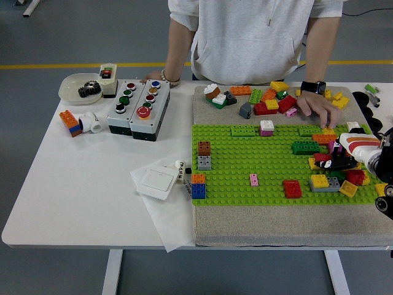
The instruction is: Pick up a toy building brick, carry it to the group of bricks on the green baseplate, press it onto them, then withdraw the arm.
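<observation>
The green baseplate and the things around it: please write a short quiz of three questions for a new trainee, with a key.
1. True or false: the right hand is over the right end of the green baseplate.
2. What stands on top of the blue brick at the baseplate's left edge? A) an orange brick B) a grey brick C) nothing
3. Where does the person's hand with the watch rest?

Key
1. True.
2. C: nothing.
3. On the loose bricks at the far right of the mat, fingertips at the baseplate's far edge.
</observation>
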